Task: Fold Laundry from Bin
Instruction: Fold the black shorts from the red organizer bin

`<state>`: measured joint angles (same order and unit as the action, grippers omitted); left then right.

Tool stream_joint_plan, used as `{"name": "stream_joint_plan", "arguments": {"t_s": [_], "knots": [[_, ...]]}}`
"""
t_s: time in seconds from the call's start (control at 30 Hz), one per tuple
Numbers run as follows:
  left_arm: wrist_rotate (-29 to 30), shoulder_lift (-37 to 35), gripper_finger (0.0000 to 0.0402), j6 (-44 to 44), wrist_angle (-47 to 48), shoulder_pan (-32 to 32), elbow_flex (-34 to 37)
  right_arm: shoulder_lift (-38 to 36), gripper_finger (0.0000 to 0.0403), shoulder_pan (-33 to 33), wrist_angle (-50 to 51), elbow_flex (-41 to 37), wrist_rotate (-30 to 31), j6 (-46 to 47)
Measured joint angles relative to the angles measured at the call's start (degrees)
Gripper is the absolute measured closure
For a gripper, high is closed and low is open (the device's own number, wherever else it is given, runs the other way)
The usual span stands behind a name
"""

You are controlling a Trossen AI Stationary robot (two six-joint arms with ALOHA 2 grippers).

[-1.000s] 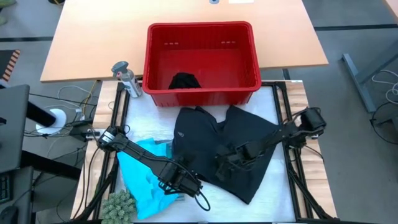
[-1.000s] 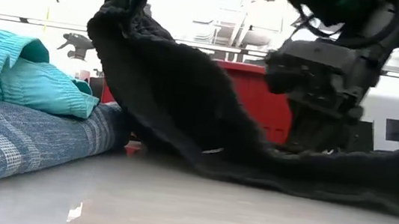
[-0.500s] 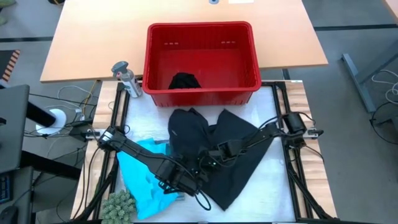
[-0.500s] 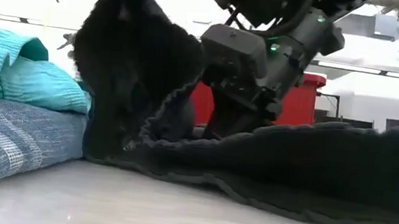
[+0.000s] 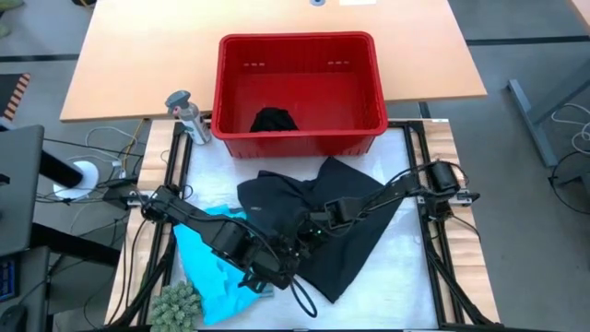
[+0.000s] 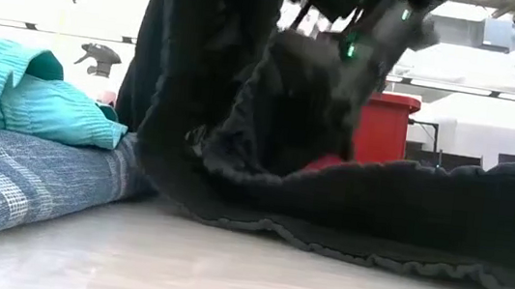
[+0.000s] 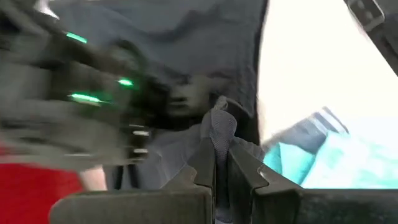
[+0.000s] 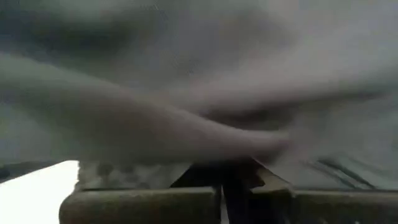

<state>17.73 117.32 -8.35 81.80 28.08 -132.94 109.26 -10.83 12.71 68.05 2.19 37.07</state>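
A black garment [image 5: 341,231] lies bunched on the white mat in front of the red bin [image 5: 300,138], and another black piece [image 5: 274,120] rests on the bin's floor. My left gripper [image 5: 279,265] is shut on the garment's near left part. My right gripper [image 5: 315,231] is shut on the garment near its middle, close beside the left gripper. In the low view the cloth [image 6: 233,103] rises from the table to both grippers. The turquoise garment [image 5: 207,267] lies on the blue-grey striped one [image 6: 20,181] at the left. My left gripper [image 7: 217,158] pinches a raised fold of the black cloth [image 7: 219,124] between its two fingers. The cloth is lifted at that spot and hangs down to the table. My right gripper [image 8: 233,177] is shut on black cloth [image 8: 205,134], which fills its wrist view and hides which part it holds. The arm slants down from the table's right. The held part is raised, and the garment's right side [image 6: 444,214] lies on the table.
A grey spray bottle [image 5: 187,115] stands left of the bin. A green spiky object [image 5: 175,304] sits at the near left corner. The white mat [image 5: 406,277] shows bare at the near right.
My right gripper has moved toward the table's left with the black cloth, ending close to my left gripper. The garment's right part has been drawn leftward and bunched up; the held cloth stands higher in the low view. My left gripper has stayed nearly in place.
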Motion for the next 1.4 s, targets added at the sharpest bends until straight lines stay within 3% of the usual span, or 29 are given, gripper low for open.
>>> {"name": "stream_joint_plan", "arguments": {"t_s": [0.33, 0.6, 0.77, 0.93, 1.13, 1.4], "knots": [[0.07, 1.07, 0.0401, -2.59, -2.21, 0.0, 2.76, -14.92, 0.0387, -4.92, 12.73, 0.17, 5.56, 2.25], [0.98, 1.04, 0.0401, -11.12, -10.6, -0.46, 3.58, -19.17, 0.0388, -16.49, 35.63, -0.21, 14.47, 22.72], [0.16, 1.02, 0.0401, -13.92, -13.98, -1.45, 3.76, -14.61, 0.0388, -22.08, 32.38, -2.93, 14.69, 30.71], [-4.43, 1.25, 0.0401, -17.04, -15.6, -2.71, 3.8, -9.84, 0.0388, -22.83, 28.17, -2.93, 14.96, 31.67], [-5.31, 1.89, 0.0401, -18.02, -14.25, -3.5, 3.84, -9.79, 0.0388, -22.67, 17.88, -1.86, 24.18, 26.73], [-3.03, 1.87, 0.0401, -17.5, -10.83, -3.61, 3.82, -1.25, 0.0388, -18.43, -1.85, -1.93, 23.45, 14.8]]}}
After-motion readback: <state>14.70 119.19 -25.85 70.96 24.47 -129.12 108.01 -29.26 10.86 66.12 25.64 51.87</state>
